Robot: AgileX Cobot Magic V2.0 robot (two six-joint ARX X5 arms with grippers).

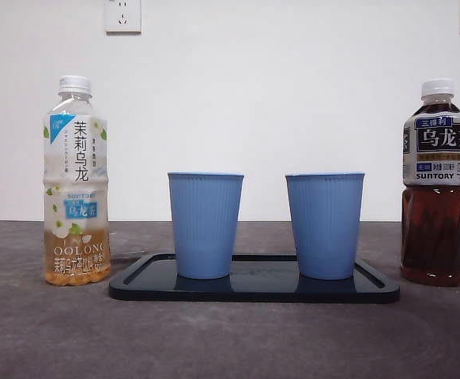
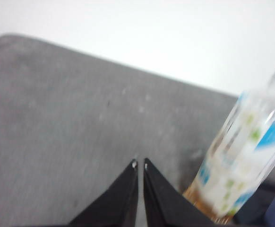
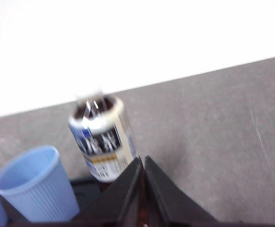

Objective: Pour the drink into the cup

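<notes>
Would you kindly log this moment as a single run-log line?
stage: pre-grasp | left claw: shut, near pale oolong bottle | right claw: shut, near dark tea bottle | cups: upright on tray | bottles: capped

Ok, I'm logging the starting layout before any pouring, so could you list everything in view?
pale oolong bottle: one, clear with white cap and light tea, upright on the table beside the tray's left end
dark oolong bottle: one, dark brown tea, white cap, upright beside the tray's right end
cups: two, blue, ribbed, upright side by side on the tray
tray: one, black, centre of the table
table: one, grey
wall sockets: two, white, on the wall
left gripper: black, shut, near the pale bottle
right gripper: black, shut, near the dark bottle
</notes>
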